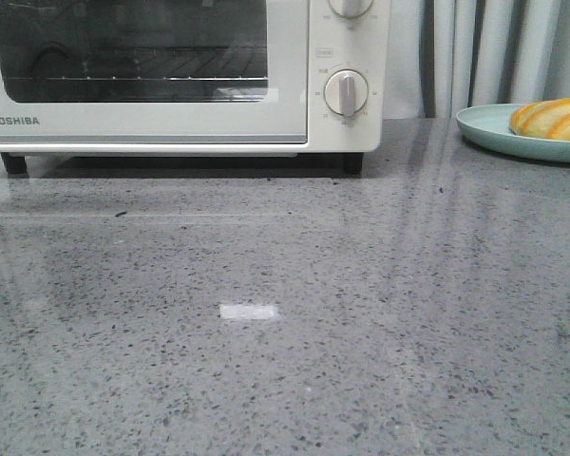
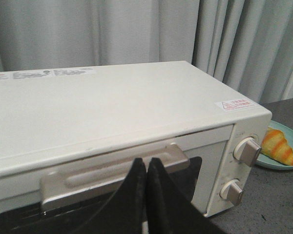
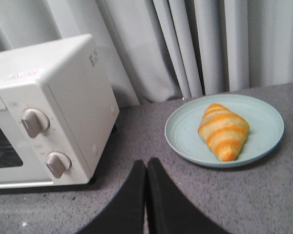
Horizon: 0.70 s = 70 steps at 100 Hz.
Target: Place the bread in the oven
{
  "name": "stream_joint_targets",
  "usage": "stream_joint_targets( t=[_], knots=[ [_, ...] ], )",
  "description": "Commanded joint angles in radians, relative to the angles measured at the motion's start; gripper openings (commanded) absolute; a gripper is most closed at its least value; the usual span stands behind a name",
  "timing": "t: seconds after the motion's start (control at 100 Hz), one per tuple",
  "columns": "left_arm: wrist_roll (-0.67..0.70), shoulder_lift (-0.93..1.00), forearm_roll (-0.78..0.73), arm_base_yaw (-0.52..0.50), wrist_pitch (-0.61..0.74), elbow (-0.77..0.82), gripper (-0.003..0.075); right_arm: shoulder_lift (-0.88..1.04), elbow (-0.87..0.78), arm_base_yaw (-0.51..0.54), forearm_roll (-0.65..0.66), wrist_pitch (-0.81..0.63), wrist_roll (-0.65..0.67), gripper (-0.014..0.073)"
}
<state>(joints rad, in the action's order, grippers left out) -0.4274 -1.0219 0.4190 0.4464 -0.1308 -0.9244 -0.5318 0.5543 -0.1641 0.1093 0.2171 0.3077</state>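
The cream-white Toshiba oven [image 1: 171, 76] stands at the back left, its glass door closed; it also shows in the left wrist view [image 2: 112, 112] and the right wrist view [image 3: 49, 112]. The bread [image 1: 551, 118], a golden-orange striped croissant, lies on a pale green plate [image 1: 484, 128] at the back right; it shows in the right wrist view [image 3: 223, 129] and the left wrist view [image 2: 278, 146]. My left gripper [image 2: 146, 163] is shut and empty, just in front of the oven's door handle [image 2: 112, 173]. My right gripper [image 3: 146, 165] is shut and empty over the counter between oven and plate.
The grey speckled counter [image 1: 285, 313] stretches in front of the oven. Grey curtains [image 1: 494, 47] hang behind. Two round dials [image 1: 346, 92] sit on the oven's right panel. Neither arm shows in the front view.
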Motion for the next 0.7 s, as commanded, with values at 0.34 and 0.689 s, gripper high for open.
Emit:
stream_joint_targets(
  t=[0.34,0.689],
  knots=[
    [-0.008,-0.273,0.010,0.019,0.141,-0.119,-0.0021,-0.019,0.045,0.008,0.019,-0.072,-0.011,-0.0049],
    [-0.006,-0.250,0.029,-0.006,-0.120,-0.101,-0.0022,-0.019,0.047,0.008,0.019,-0.072,-0.011,-0.0049]
  ],
)
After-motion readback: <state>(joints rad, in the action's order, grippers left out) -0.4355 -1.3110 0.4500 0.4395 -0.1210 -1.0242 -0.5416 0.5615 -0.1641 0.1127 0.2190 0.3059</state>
